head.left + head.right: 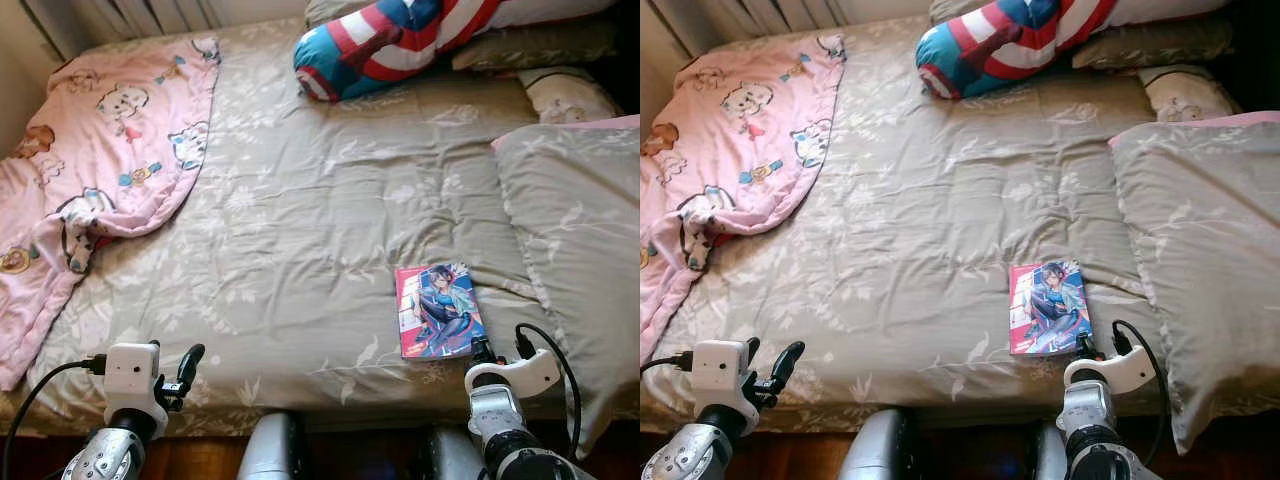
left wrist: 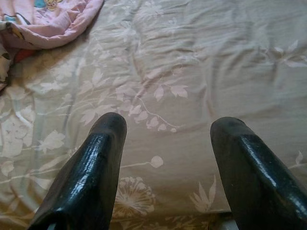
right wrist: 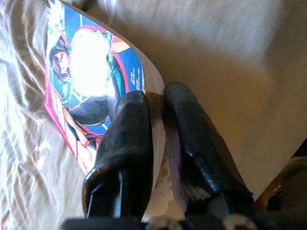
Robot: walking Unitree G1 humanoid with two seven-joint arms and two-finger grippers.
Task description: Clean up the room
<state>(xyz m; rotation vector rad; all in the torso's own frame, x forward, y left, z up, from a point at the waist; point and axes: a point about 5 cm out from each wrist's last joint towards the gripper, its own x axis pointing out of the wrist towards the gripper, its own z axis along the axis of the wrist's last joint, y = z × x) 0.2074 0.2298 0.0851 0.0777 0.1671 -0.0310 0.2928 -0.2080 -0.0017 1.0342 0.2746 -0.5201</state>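
- Pink blanket [image 1: 95, 140] with cartoon animals lay bunched up on the left side of the bed.
- Near the bed's front edge on the left, the left gripper [image 2: 165, 143] hung just over the sheet, its two black fingers [image 2: 91, 172] wide apart with nothing between them.
- A grey-green bedspread [image 1: 300, 200] with pale leaves covered the bed.
- At the far end lay a long pillow [image 1: 390, 40] in red, white and blue.
- A comic book [image 1: 438, 310] with a drawn girl on its cover lay flat near the front edge, just beside a big grey blanket [image 1: 570, 230].
- The right gripper [image 3: 158, 129] was at the book's near edge, its fingers [image 3: 127, 139] pinched together on the pages.
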